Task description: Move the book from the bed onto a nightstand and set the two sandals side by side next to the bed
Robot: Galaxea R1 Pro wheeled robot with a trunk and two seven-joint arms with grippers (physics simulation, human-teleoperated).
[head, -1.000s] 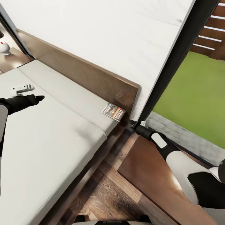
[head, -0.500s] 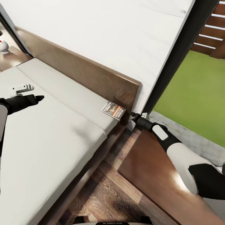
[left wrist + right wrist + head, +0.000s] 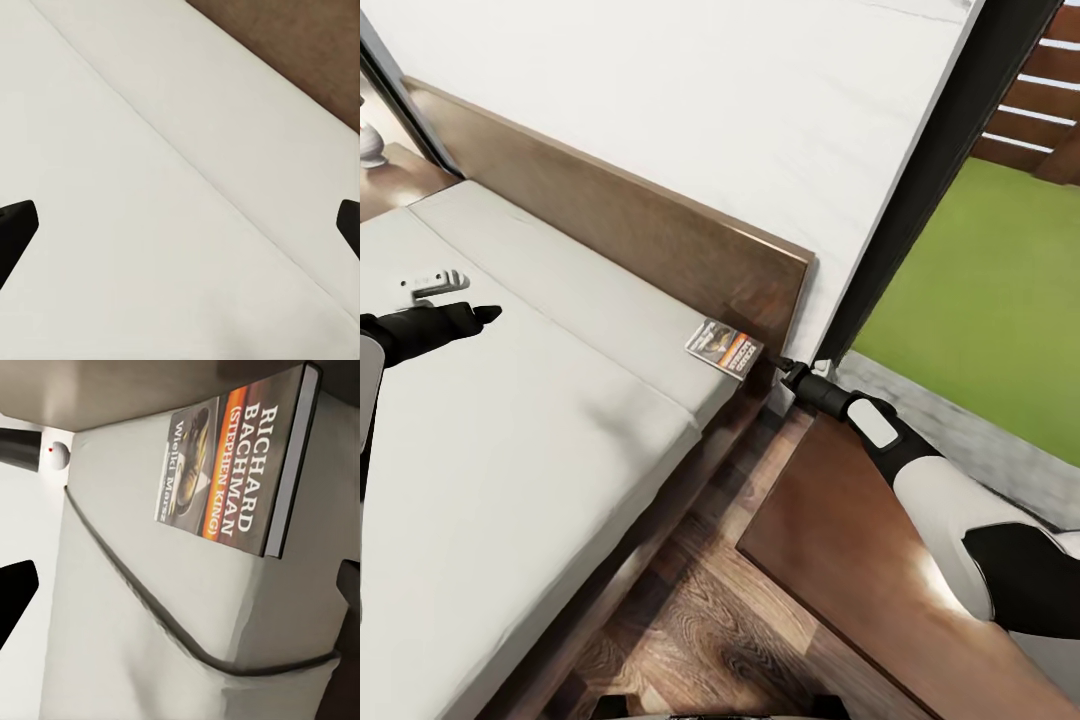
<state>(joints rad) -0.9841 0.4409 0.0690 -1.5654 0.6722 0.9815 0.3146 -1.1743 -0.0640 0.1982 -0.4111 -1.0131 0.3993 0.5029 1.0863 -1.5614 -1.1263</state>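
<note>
The book [image 3: 724,349] lies flat on the corner of the bed [image 3: 530,420], on the pale mattress close to the dark headboard [image 3: 630,230] and near the mattress edge that faces the nightstand [image 3: 850,560]. In the right wrist view the book [image 3: 236,465] is large and clear, its cover printed with an orange band and white lettering, its far corner running up against the dark wood.

The right gripper [image 3: 788,372] reaches over the nightstand top toward the book, its tip just beside the mattress corner and not touching the cover. In the head view the fingers are too small and dark against the floor gap to tell their spread; in the right wrist view the two dark fingertips [image 3: 16,592] sit at opposite edges of the picture, wide apart, with nothing between them but mattress and book.

The left gripper [image 3: 450,295] hangs over the middle of the mattress, well apart from the book. In the left wrist view its fingertips [image 3: 15,229] are cut off at both edges, spread wide over bare mattress, holding nothing.

A small white lamp [image 3: 370,150] on a second nightstand is cut off at the picture's edge. A dark door frame [image 3: 930,190] stands beside the headboard, with green lawn [image 3: 990,310] beyond. The robot's base is cut off at the bottom edge.
</note>
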